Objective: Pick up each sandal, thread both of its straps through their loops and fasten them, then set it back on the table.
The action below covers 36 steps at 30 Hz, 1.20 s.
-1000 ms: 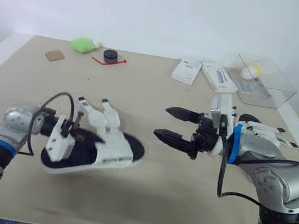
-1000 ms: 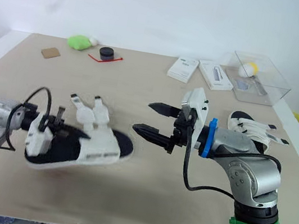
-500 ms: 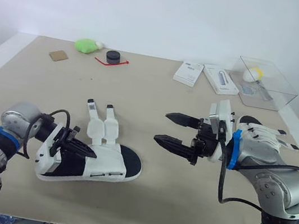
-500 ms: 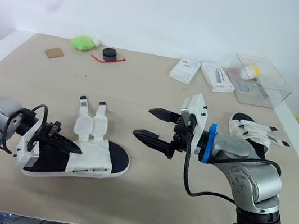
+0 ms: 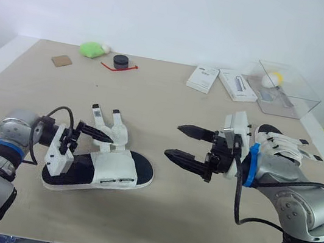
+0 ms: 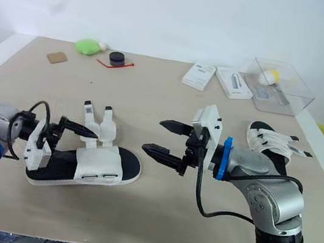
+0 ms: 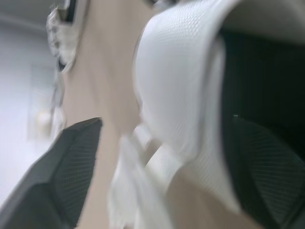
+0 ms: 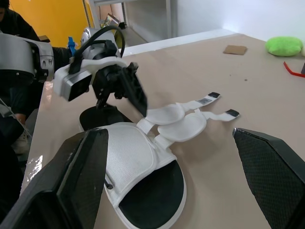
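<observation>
1. Two sandals: first sandal [image 5: 118, 171] lower left, its two straps [image 5: 113, 130] unfastened; second sandal [image 5: 282, 143] at right.
2. Left gripper [image 5: 102, 138]: fingers spread, at the straps.
3. Right gripper [image 5: 174, 140]: wide, empty, centre frame.

green lump [image 5: 91, 49] | black puck [image 5: 120, 61] | brown card [image 5: 61, 60] | clear box [image 5: 288, 86]

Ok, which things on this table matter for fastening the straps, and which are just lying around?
For the job: sandal with open straps; second sandal.
Lying about: green lump, black cap, red tie, brown card, white box, second white box, clear box holding a yellow ball.
</observation>
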{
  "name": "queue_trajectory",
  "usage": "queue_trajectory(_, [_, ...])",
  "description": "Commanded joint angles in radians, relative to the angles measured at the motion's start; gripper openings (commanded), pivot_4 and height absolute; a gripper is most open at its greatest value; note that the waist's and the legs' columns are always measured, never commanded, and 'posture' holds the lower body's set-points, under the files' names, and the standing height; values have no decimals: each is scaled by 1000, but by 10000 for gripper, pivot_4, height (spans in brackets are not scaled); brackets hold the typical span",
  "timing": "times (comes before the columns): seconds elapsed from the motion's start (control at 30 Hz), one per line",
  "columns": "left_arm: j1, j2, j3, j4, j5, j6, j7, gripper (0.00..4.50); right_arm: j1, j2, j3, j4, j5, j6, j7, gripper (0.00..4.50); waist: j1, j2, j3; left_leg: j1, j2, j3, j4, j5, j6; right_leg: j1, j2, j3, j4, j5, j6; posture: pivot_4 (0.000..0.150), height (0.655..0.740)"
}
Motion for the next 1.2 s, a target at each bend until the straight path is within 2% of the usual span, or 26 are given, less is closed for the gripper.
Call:
queue_trajectory(0.03, [23, 46, 71, 2, 61, 70, 71, 44123, -9, 2, -3, -42, 28, 0, -8, 45000, 0, 0, 0, 0, 0, 0, 0, 0, 0, 0, 0, 0, 0, 0, 0, 1500, 7400])
queue_trajectory(0.23, [113, 66, 172, -67, 172, 184, 242, 44123, -5, 12, 15, -34, 30, -5, -11, 45000, 0, 2, 1, 0, 0, 0, -1, 0, 0, 0, 0, 0, 0, 0, 0, 1500, 7400])
queue_trajectory(0.47, [213, 38, 238, -179, 356, 299, 460, 44123, -28, 28, 36, -12, 18, -15, -9, 45000, 2, 3, -1, 1, 0, 1, -1, 0, 0, -3, -1, -2, 1, 0, 0, 1500, 7400])
queue_trajectory(0.7, [211, -11, 259, -186, 566, 358, 692, 44123, -46, 38, 43, -9, 42, 17, -17, 45000, 4, 5, -2, 1, 0, 3, -1, 1, 2, -2, -3, -3, 1, 0, 0, 1500, 7400])
queue_trajectory(0.77, [195, -24, 252, -189, 580, 367, 719, 44123, -37, 51, 89, 2, 0, 26, -45, 45000, 4, 5, -3, 1, 0, 3, -1, 1, 1, -2, -3, -3, 1, 0, 0, 1500, 7400])
queue_trajectory(0.87, [170, -34, 239, -175, 621, 367, 760, 44123, 18, 40, 224, 33, -154, -52, -45, 45000, 5, 4, -4, 0, 0, 4, -1, 2, 1, -2, -4, -4, 1, 0, 0, 1500, 7400])
queue_trajectory(1.03, [127, -41, 226, -139, 678, 371, 819, 44123, 41, 100, 218, 29, -138, -73, -47, 45000, 4, 3, -5, 0, 0, 5, -1, 3, 0, -2, -4, -3, 1, 1, 2, 1500, 7400])
queue_trajectory(1.1, [122, -46, 227, -138, 657, 381, 819, 44123, 33, 112, 201, 25, -124, -68, -48, 45000, 4, 4, -5, 0, 0, 6, -1, 3, 0, -2, -4, -3, 1, 3, 4, 1500, 7400])
queue_trajectory(1.2, [151, -46, 231, -181, 540, 429, 744, 44123, 27, 114, 179, 21, -109, -62, -45, 45000, 3, 4, -5, 0, 0, 5, -1, 3, 0, -2, -3, -4, 1, 3, 6, 1500, 7400])
